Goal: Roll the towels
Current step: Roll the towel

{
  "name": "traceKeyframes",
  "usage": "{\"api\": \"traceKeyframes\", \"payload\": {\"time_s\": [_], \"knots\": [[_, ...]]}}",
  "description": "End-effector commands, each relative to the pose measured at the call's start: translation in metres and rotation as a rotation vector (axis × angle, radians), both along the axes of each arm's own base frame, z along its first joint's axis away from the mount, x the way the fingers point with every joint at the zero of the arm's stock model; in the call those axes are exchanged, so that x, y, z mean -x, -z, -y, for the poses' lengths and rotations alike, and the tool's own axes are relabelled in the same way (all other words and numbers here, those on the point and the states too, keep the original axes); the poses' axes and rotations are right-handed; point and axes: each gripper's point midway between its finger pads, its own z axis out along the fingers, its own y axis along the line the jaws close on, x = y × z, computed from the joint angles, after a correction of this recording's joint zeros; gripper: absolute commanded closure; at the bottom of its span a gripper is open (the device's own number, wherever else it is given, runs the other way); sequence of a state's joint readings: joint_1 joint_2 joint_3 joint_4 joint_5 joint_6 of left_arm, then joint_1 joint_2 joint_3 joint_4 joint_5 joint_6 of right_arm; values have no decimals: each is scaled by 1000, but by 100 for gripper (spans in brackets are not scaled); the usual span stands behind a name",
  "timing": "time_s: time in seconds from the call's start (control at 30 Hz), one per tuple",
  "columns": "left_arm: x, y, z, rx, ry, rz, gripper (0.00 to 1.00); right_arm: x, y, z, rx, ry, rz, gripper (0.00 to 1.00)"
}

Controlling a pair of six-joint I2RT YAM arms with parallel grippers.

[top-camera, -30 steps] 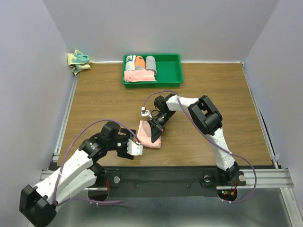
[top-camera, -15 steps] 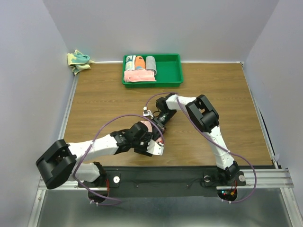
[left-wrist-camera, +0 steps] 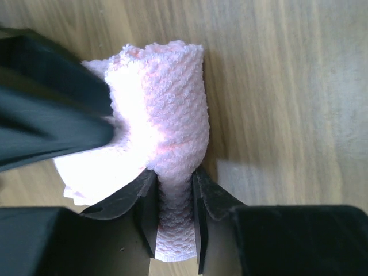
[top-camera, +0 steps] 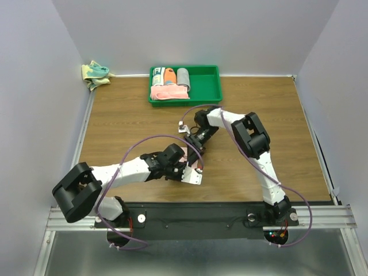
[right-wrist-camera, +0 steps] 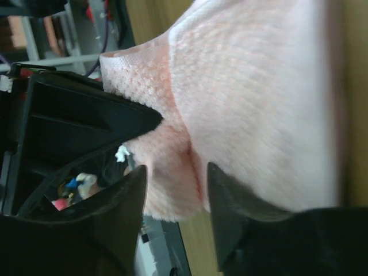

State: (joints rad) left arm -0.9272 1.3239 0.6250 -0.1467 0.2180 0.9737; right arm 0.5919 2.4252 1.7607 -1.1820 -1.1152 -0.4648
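The pale pink towel lies folded into a small piece on the wooden table, near the middle front. In the top view only a sliver of it shows between the two grippers. My left gripper is shut on the near end of the towel, pinching the cloth between both pads. My right gripper is open at the towel's other side, its fingertips straddling a fold of the pink towel without squeezing it. The teal and yellow towel sits crumpled at the table's far left corner.
A green tray at the back centre holds several rolled towels and a pink one on its left side. Both arms meet over the table's front centre, the left gripper just in front of the right gripper.
My left arm swung in from the left and shut its jaws on the towel's end. The right gripper, shut on the towel before, has opened and shifted slightly back.
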Motion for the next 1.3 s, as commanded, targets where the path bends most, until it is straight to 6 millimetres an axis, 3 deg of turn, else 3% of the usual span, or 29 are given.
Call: {"api": "traceKeyframes", "payload": {"time_s": [0.0, 0.07, 0.1, 0.17, 0.2, 0.23, 0.27, 0.3, 0.37, 0.47, 0.5, 0.67, 0.73, 0.77, 0.87, 0.9, 1.17, 1.27], "knots": [[37, 13, -16, -75, 8, -239, 84, -83, -41, 27, -16, 124, 295, 31], [36, 4, -9, -50, 7, -290, 84, -101, -74, 35, -44, 174, 379, 22], [29, 1, -10, -52, -20, -323, 83, -113, -98, 46, -59, 219, 445, 8], [33, 1, -12, -59, -29, -431, 82, -126, -118, 64, -57, 271, 533, 6], [18, -9, -9, -28, -61, -447, 80, -128, -118, 70, -51, 299, 568, 6], [15, -10, -9, -23, -69, -488, 80, -129, -123, 75, -46, 315, 608, 6], [16, -14, -6, 0, -60, -545, 80, -126, -151, 81, -73, 332, 701, 5], [8, -13, -11, -12, -99, -616, 79, -123, -142, 88, -46, 336, 733, 5], [12, -4, -14, -36, -108, -738, 79, -112, -163, 94, -66, 347, 816, 6], [-5, -7, -10, -14, -136, -797, 76, -94, -165, 100, -80, 328, 843, 9], [-10, -3, -9, -32, -135, -828, 76, -88, -175, 101, -99, 319, 882, 9], [-22, 20, -15, -75, -191, -1005, 74, -62, -158, 94, -40, 230, 978, 16], [-33, 22, -14, -74, -190, -1010, 74, -56, -160, 78, -41, 209, 1050, 16], [-36, 28, -16, -76, -206, -1024, 74, -45, -148, 66, -20, 169, 1066, 16], [-44, 33, -16, -80, -228, -1043, 74, -41, -137, 42, -8, 122, 1157, 16], [-45, 34, -16, -83, -229, -1048, 73, -29, -132, 27, -16, 72, 1183, 16], [-55, 38, -16, -88, -236, -1064, 71, -21, -79, -23, 29, -89, 1358, 9], [-55, 40, -19, -93, -239, -1064, 69, -19, -64, -30, 32, -156, 1422, 9]]}}
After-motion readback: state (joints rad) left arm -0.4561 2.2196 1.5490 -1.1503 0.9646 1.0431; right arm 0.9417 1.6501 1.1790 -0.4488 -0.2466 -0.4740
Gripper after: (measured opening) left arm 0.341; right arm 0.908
